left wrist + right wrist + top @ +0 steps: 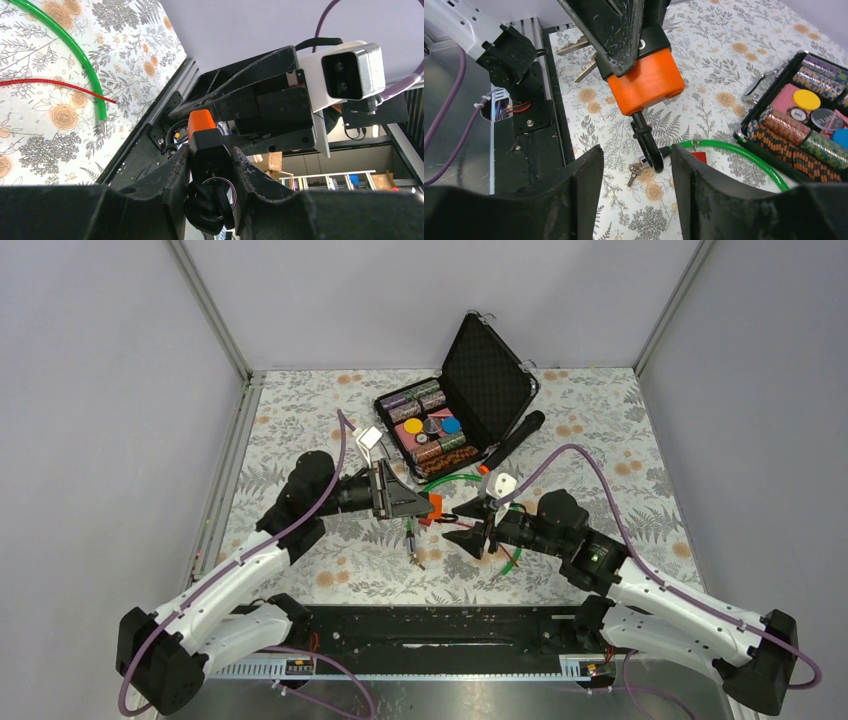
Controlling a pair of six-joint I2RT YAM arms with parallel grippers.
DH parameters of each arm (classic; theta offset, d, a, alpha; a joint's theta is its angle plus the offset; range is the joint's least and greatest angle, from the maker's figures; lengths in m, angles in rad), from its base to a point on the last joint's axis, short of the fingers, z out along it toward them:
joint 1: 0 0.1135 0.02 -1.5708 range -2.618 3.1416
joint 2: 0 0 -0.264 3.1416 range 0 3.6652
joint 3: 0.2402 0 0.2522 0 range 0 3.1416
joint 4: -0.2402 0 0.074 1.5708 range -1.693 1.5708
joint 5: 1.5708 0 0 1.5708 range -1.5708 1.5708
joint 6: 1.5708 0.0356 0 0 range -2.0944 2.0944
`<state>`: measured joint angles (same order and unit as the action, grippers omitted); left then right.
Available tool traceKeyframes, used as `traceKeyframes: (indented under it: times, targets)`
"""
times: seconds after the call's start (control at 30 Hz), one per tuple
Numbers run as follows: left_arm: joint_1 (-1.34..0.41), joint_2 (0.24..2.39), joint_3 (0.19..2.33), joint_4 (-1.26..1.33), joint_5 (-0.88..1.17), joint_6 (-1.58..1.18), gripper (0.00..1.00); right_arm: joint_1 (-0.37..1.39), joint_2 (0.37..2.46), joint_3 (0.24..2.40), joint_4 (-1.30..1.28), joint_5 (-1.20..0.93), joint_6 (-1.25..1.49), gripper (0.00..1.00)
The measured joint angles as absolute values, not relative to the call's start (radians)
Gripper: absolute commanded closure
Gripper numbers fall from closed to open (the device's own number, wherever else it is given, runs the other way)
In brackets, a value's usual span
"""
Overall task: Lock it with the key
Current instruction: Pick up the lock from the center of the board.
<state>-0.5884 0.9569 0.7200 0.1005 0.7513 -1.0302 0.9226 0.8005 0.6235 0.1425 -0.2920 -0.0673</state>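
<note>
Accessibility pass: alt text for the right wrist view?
The left hand grips an orange padlock with a black-headed key hanging from it, over the gap of the open right hand; a tiny silvery key shows below. A green cable loop and a case of poker chips lie on the floral table cover.

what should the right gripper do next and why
Probably ease the right gripper forward toward the black-headed key. Its jaws stand open, short of the key, and the left gripper already clamps the orange plastic padlock just above.
</note>
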Motion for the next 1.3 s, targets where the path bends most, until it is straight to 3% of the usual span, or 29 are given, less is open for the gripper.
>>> traceKeyframes:
  times: [0.07, 0.3, 0.63, 0.93, 1.13, 1.17, 1.23, 1.3]
  targets:
    - [-0.588, 0.948, 0.72, 0.102, 0.757, -1.039, 1.0, 0.923, 0.81, 0.624, 0.16, -0.316, -0.073, 0.48]
    - [-0.588, 0.93, 0.72, 0.109, 0.772, -1.06, 1.0, 0.923, 0.837, 0.624, 0.173, -0.363, -0.082, 0.43]
    - [-0.588, 0.917, 0.72, 0.126, 0.787, -1.075, 1.0, 0.923, 0.853, 0.631, 0.171, -0.386, -0.083, 0.54]
    - [-0.588, 0.903, 0.72, 0.128, 0.791, -1.08, 1.0, 0.923, 0.83, 0.638, 0.176, -0.371, -0.062, 0.39]
    - [-0.588, 0.903, 0.72, 0.128, 0.792, -1.082, 1.0, 0.923, 0.829, 0.654, 0.177, -0.357, -0.046, 0.64]
    - [-0.588, 0.903, 0.72, 0.128, 0.792, -1.082, 1.0, 0.923, 0.829, 0.655, 0.178, -0.357, -0.044, 0.72]
    - [-0.588, 0.903, 0.72, 0.128, 0.793, -1.082, 1.0, 0.923, 0.829, 0.657, 0.178, -0.358, -0.042, 0.97]
    - [-0.588, 0.903, 0.72, 0.13, 0.795, -1.087, 0.98, 0.922, 0.83, 0.66, 0.173, -0.376, -0.029, 1.0]
